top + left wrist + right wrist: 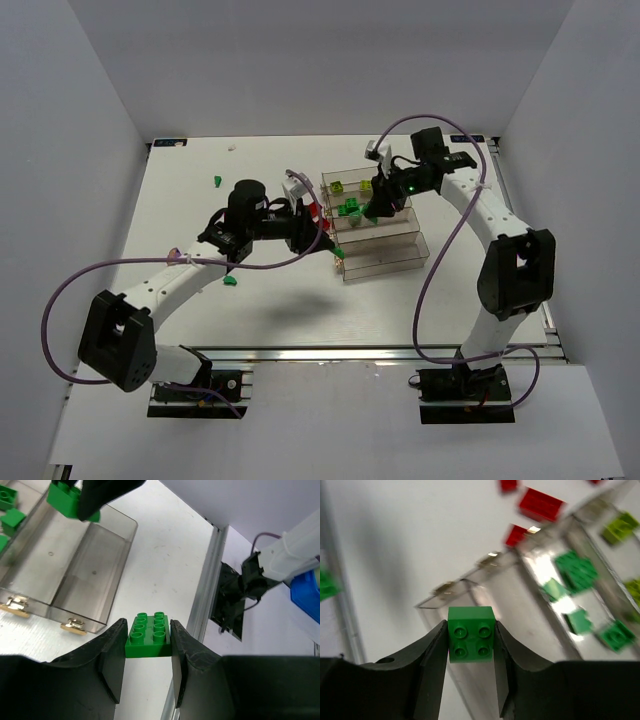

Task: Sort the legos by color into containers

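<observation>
— What were the hands doing?
— The left hand (147,630) was partly closed on a green two-by-four brick (148,639), pinched by its long sides. It hung just off the near left corner of the containers (107,565). The right hand (470,627) was likewise clamped on a green two-by-two brick (470,639), up over the row.
— So which step was that?
— Carrying, I'd say: both bricks were lifted and neither had been dropped. In the second tray from the far end lay green legos (575,570), with yellow-green ones (620,527) in the tray beyond. The red ones (540,504) sat by the left ends; whether inside a tray, I couldn't tell.
— And next?
— Each hand would need to get over the green tray, come low and spread its fingers. Taking turns looked wise, the two being so close together.
— How would the things handle?
— The bricks were hard and glossy, with round studs. The trays were long, narrow, thin clear plastic with small brass-coloured clasps (72,626) at the ends, and would likely slide if bumped. The desk (250,330) was smooth matte white, with a loose green brick (230,281) on its left side.
</observation>
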